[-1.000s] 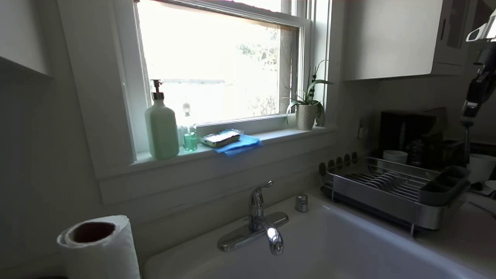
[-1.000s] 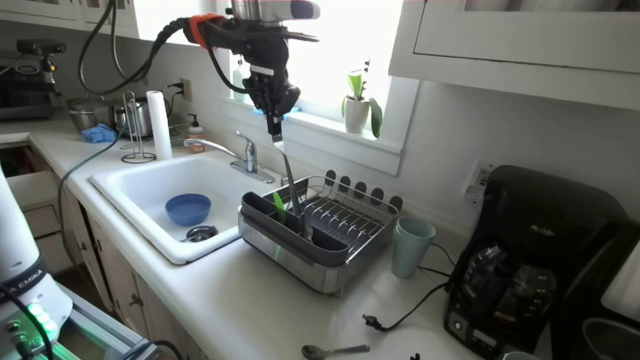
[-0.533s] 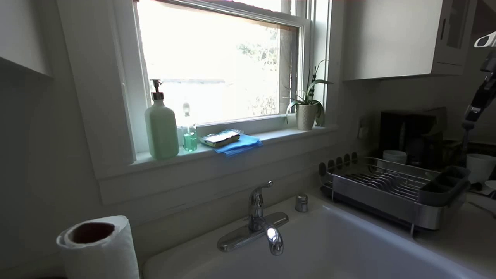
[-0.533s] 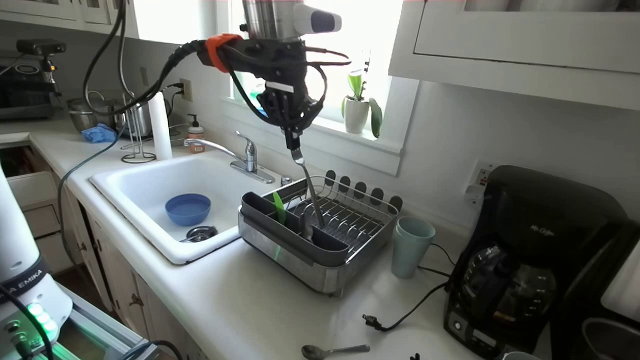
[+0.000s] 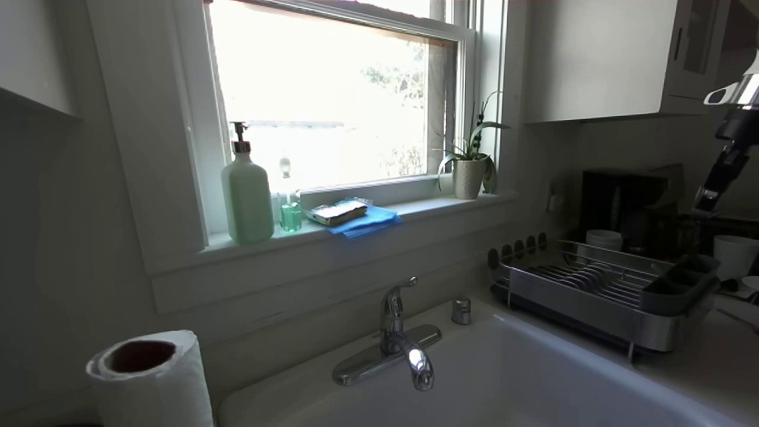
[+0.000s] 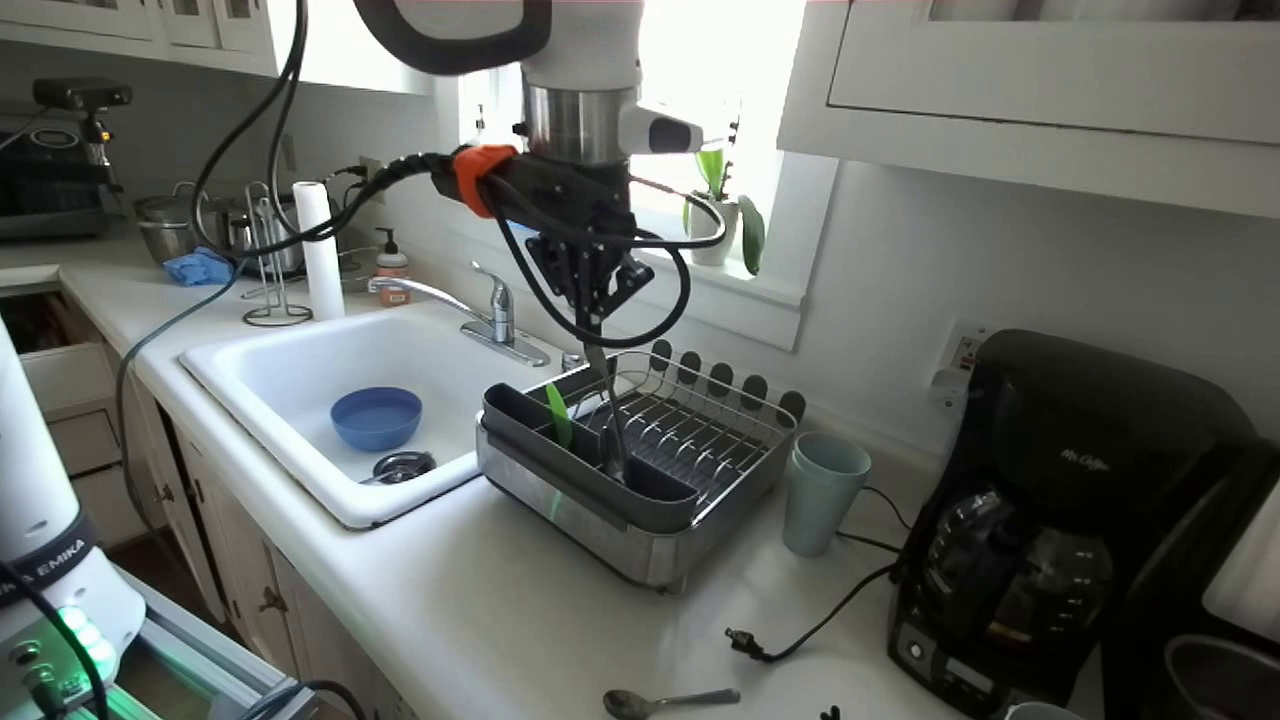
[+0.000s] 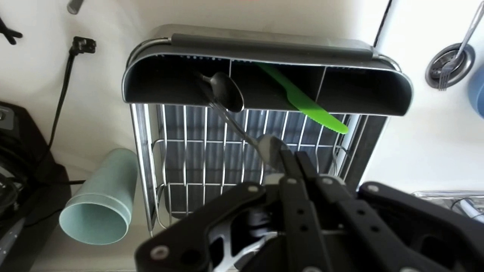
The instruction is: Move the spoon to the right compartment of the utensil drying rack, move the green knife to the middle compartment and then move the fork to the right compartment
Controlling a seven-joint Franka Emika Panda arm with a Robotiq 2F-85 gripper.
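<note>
Two pieces, knife (image 6: 558, 415) and spoon (image 6: 605, 448), stand in the caddy (image 6: 560, 465) of the rack (image 6: 590, 540) in an exterior view. Rack sits beside the sink (image 6: 350, 512), between the front and back edges of the counter (image 6: 480, 610). Gripper (image 6: 592, 335) above the caddy, narrowed, holding a metal utensil (image 6: 600, 368) by its head, tilted, handle down; lower end at the spoon's compartment, resting or not can't tell. Cups (image 6: 815, 510) near the back edge, coffee maker (image 6: 1100, 430) along it; loose spoon (image 6: 640, 705) nearer the front edge, well apart from the rack.

In an exterior view, soap bottle (image 5: 248, 196) and plant (image 5: 468, 179) on the sill (image 5: 424, 206) above the counter's back edge. Gripper over the caddy, too dark to tell its hold.

Wrist view: jaws nearly together on the utensil's blurred, rounded head; spoon-like, cannot be sure. Knife leans in the middle compartment, spoon in the end one away from the sink, utensil's handle beside it. Fork (image 7: 450, 66) lies in the sink, across the drain (image 7: 435, 64).
</note>
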